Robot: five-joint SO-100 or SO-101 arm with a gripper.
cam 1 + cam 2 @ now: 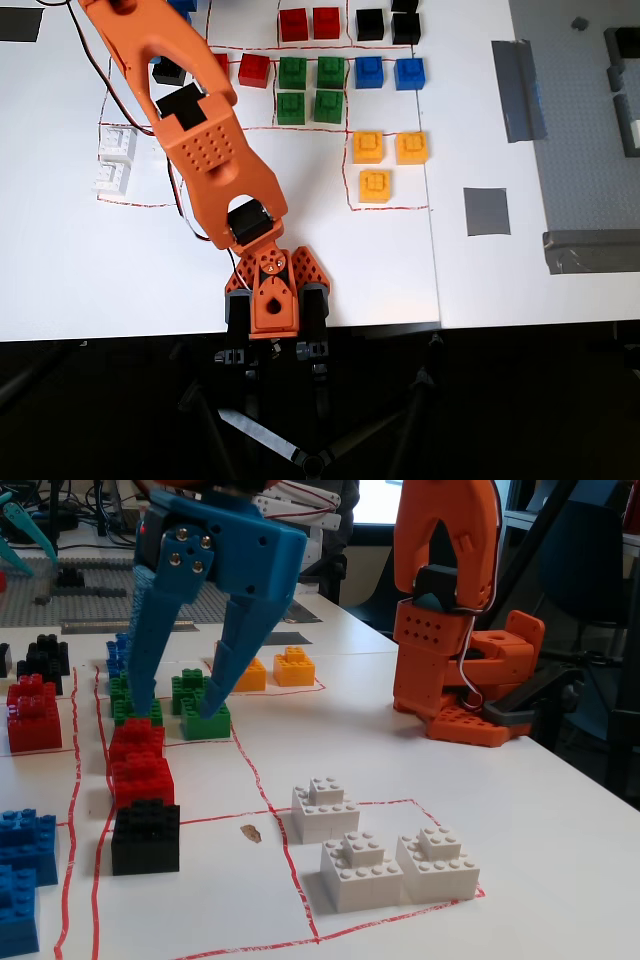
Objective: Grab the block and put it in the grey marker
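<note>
A black block point(146, 837) stands at the near end of a row with two red blocks point(140, 762) behind it. In the overhead view this black block point(168, 72) peeks out from under the orange arm point(205, 150). My blue gripper point(178, 700) hangs open and empty over the red blocks, just behind the black block and above it. The arm hides the gripper in the overhead view. More black blocks point(388, 25) sit at the top. The grey marker point(487, 211) is a dark-grey square patch on the right, far from the gripper.
Green point(311, 88), blue point(389, 72), yellow point(385, 158) and white blocks point(115, 160) sit in red-lined cells. Long grey tape strips point(518, 90) lie to the right. The arm's base point(265, 300) is at the table's front edge.
</note>
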